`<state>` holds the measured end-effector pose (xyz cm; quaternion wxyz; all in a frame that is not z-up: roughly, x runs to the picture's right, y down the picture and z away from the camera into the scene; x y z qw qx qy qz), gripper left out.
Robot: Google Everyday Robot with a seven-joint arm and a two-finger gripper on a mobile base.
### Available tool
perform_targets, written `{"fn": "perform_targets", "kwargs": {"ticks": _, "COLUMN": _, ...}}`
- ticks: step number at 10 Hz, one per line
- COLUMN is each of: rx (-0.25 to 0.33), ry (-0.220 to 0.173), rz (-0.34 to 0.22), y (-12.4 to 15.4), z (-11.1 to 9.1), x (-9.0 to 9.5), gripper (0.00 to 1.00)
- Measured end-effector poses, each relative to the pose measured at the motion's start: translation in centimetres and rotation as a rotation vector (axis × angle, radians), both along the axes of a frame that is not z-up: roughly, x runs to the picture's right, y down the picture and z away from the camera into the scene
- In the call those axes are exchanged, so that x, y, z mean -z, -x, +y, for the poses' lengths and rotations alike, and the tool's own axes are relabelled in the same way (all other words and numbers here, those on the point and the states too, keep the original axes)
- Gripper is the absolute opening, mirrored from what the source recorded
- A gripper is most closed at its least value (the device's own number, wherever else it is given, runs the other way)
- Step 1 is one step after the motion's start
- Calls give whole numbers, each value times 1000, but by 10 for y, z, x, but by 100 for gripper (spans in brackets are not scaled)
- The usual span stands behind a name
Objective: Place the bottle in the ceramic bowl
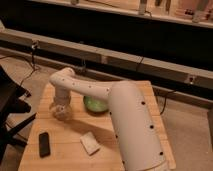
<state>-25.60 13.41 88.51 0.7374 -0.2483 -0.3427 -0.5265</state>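
Observation:
The green ceramic bowl (95, 104) sits near the middle of the wooden table (65, 150), partly hidden behind my white arm. My gripper (61, 112) hangs down at the table's left side, just left of the bowl and close to the tabletop. The bottle does not show clearly; it may be hidden at the gripper.
A white rectangular block (90, 143) lies in front of the bowl, toward the table's front. A black flat device (44, 144) lies at the front left. My large white arm (132, 125) covers the right half of the table. A dark chair (10, 107) stands to the left.

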Motion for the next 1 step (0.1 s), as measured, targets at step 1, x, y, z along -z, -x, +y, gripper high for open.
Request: {"fn": "perform_targets", "kwargs": {"ticks": 1, "rx": 2, "ry": 3, "rz": -2, "y": 0, "z": 0, "x": 0, "gripper": 79}}
